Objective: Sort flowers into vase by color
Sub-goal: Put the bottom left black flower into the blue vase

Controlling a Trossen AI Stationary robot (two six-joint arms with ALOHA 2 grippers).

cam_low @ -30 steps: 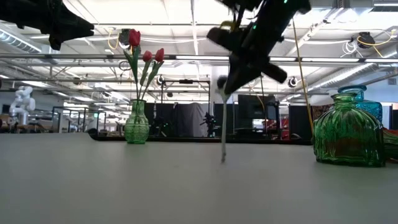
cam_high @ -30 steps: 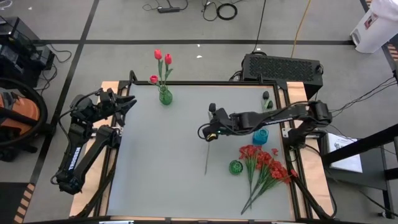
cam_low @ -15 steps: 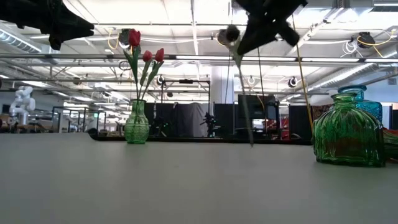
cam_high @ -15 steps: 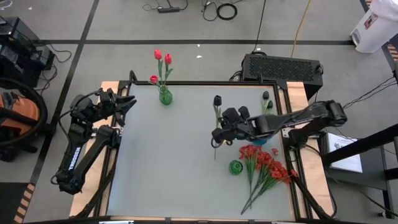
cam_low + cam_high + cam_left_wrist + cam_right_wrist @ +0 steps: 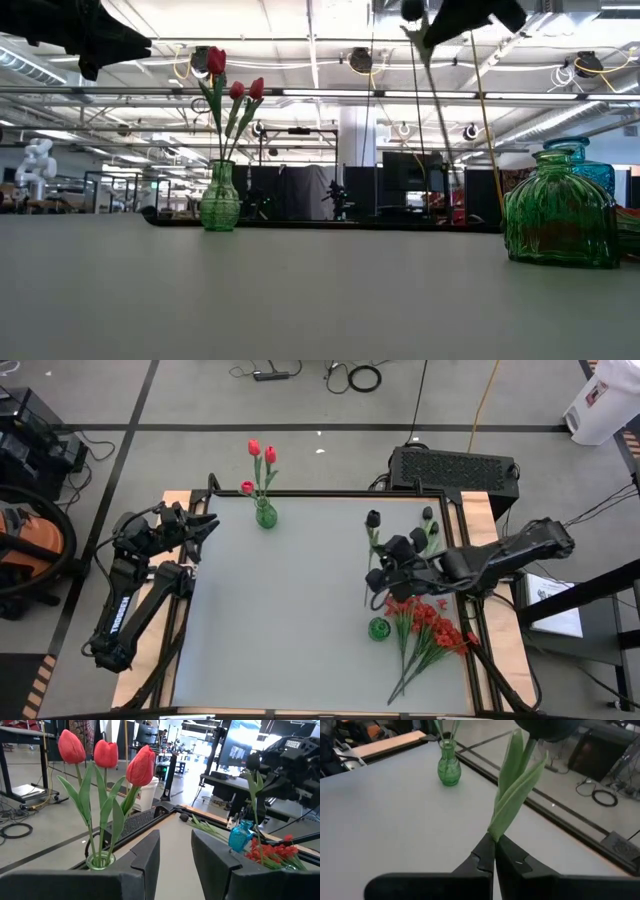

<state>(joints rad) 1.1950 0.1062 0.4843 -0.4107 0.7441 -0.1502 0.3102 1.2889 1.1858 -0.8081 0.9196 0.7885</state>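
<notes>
My right gripper (image 5: 380,578) is shut on a black tulip (image 5: 373,518) over the table's right half, beside a small green vase (image 5: 379,628) and the bunch of red blossoms (image 5: 430,625) lying on the table. In the low view the black bud (image 5: 412,10) is high up, with its stem slanting down. Red-pink tulips (image 5: 262,455) stand in a green vase (image 5: 265,513) at the far edge. Another black tulip (image 5: 428,520) lies by the far right corner. My left gripper (image 5: 175,855) waits open at the far left, raised. My right gripper pinches the black tulip's green stem (image 5: 495,836) just below its leaves, between the two fingers (image 5: 482,855). The fingers lie across the stem and come from the table's right. The flower stands almost upright, bud on top, lifted clear of the table.
A blue vase (image 5: 241,834) stands behind the near green vase (image 5: 560,215) on the right side. The blossoms' long stems (image 5: 405,680) reach toward the near edge, right of its middle. A black box (image 5: 455,468) sits beyond the far edge. The table's middle and left (image 5: 270,620) are bare.
My right gripper has carried the black tulip toward the table's right edge and upward. A second ago the stem's lower end touched the table; now the whole flower hangs clear and higher, its bud moved right and toward the far edge. The gripper stayed shut.
</notes>
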